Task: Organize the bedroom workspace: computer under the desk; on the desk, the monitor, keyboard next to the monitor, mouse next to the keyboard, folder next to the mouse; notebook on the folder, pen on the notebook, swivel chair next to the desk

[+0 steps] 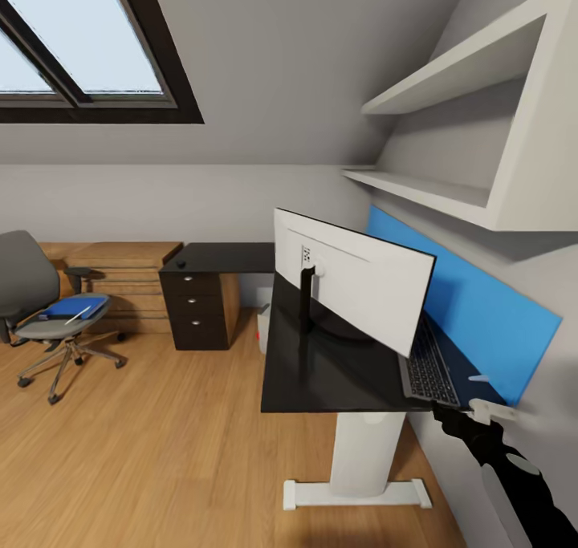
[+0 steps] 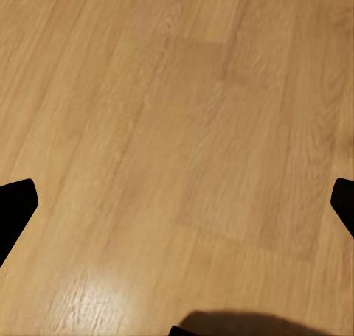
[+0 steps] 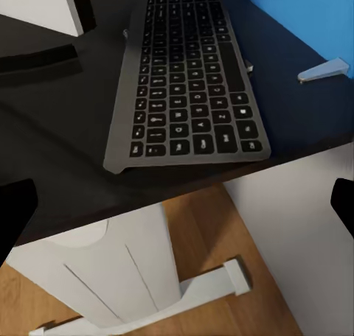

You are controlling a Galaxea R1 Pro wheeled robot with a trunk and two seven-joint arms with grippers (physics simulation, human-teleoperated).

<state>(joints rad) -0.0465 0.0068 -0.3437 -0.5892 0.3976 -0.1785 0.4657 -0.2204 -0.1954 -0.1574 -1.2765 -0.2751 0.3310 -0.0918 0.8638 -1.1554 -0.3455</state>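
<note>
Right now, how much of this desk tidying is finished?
Done: the monitor and keyboard sit side by side on the desk. In hand: nothing; the right gripper hangs open near the keyboard. Left: the folder with the pen still lies on the swivel chair.

monitor (image 1: 353, 287) on desk (image 1: 321, 375) | keyboard (image 3: 184, 78) behind | folder (image 1: 74, 306), likely pen (image 1: 78, 315), on swivel chair (image 1: 32, 291)

Not much of the robot's body can be seen, tbh: the right arm (image 1: 514, 476) is rendered in matte black with rounded, segmented links, and one glossy pale grey patch is picked out near the lower link. The right hand (image 1: 490, 408) is capped with a whitish piece at its tip. In both wrist views, plain black fingertips (image 2: 15, 207) are seen, no markings or cables made out.
</note>
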